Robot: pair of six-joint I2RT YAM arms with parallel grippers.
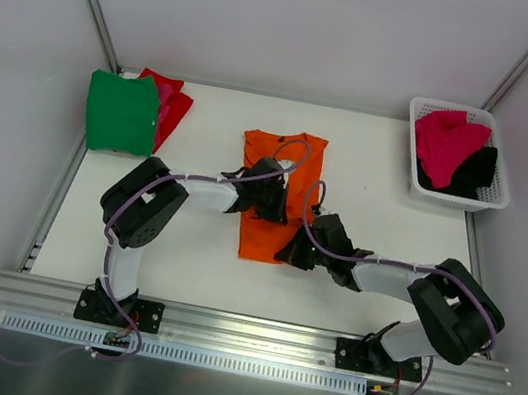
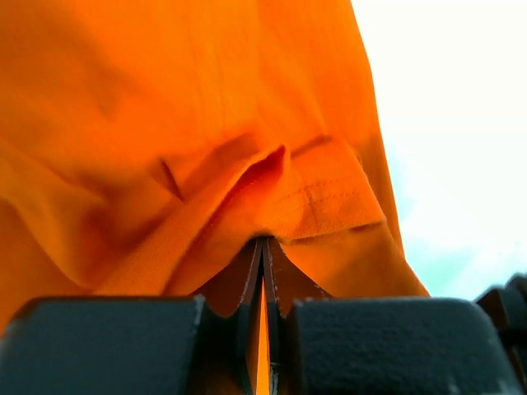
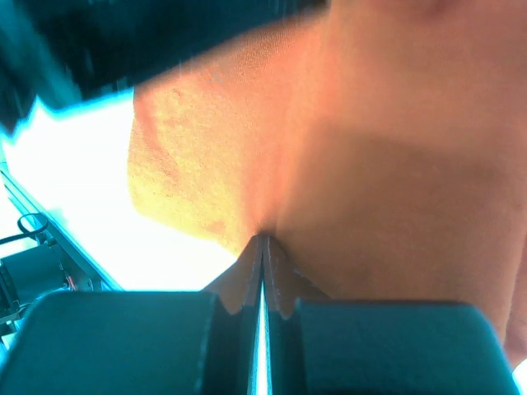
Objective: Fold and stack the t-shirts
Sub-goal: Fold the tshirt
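The orange tee (image 2: pixel 165 123) is soft matt cloth, fine knit, wrinkly, with a stitched hem. The green tee (image 1: pixel 122 113), red tee (image 1: pixel 176 104), pink tee (image 1: pixel 446 142) and black tee (image 1: pixel 478 173) look like the same dull cloth. The basket (image 1: pixel 452 106) is white plastic lattice, slightly shiny. The surface (image 1: pixel 379 176) is smooth matt white. The rail (image 1: pixel 251 332) is bare ribbed metal. The left pincer (image 2: pixel 263 244) and right pincer (image 3: pixel 263 240) are matt black, plastic-looking.

Orange tee (image 1: pixel 258 239), green tee (image 1: pixel 121 113), red tee (image 1: pixel 177 106), magenta tee (image 1: pixel 446 142), seemingly black tee (image 1: pixel 477 173)
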